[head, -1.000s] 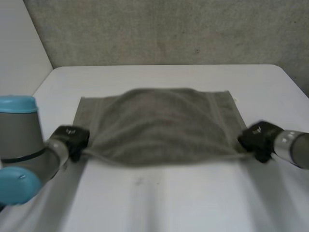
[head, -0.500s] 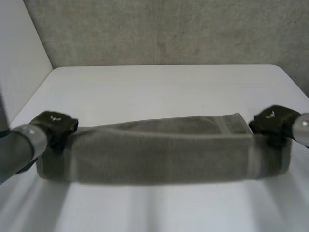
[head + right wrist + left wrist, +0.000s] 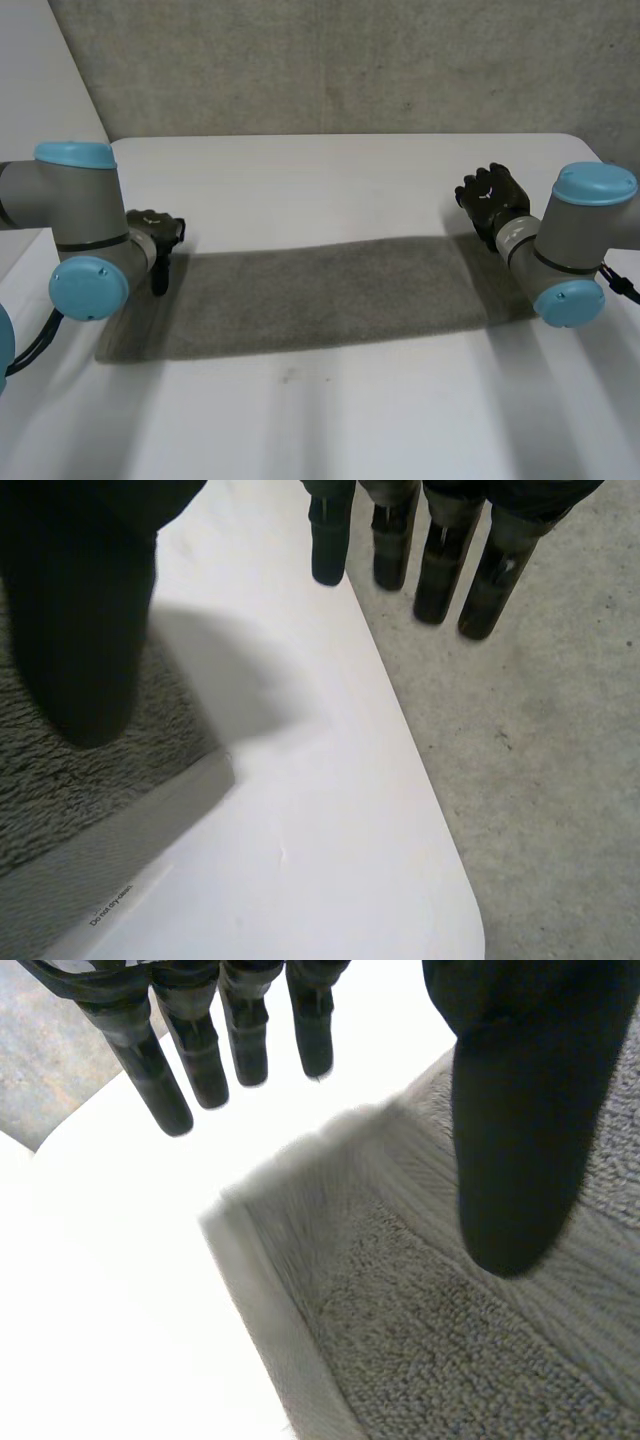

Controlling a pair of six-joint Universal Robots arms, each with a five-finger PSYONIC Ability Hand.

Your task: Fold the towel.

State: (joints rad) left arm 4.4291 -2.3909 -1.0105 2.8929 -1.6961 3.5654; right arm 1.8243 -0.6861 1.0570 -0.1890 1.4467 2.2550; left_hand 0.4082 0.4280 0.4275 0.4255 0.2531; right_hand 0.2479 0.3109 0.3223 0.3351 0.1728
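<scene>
The grey towel (image 3: 320, 295) lies flat on the white table (image 3: 350, 170) as a long folded strip running left to right. My left hand (image 3: 155, 235) hovers just above the strip's left end, open, with straight fingers (image 3: 200, 1050) past the towel's corner (image 3: 300, 1210) and the thumb over the cloth. My right hand (image 3: 492, 200) is raised above the far right corner, open and holding nothing. In the right wrist view its thumb (image 3: 80, 600) hangs over the towel's end (image 3: 70, 810), and the fingers (image 3: 440, 550) point beyond the table's edge.
The table's right far corner (image 3: 440, 880) drops off to grey floor (image 3: 560, 780) close by my right hand. A white label (image 3: 120, 905) sticks out at the towel's right end. Bare tabletop lies in front of and behind the strip.
Both hands carried the towel's edge away from me and folded it over. They have now let go and opened, and the towel lies flat as a narrow strip.
</scene>
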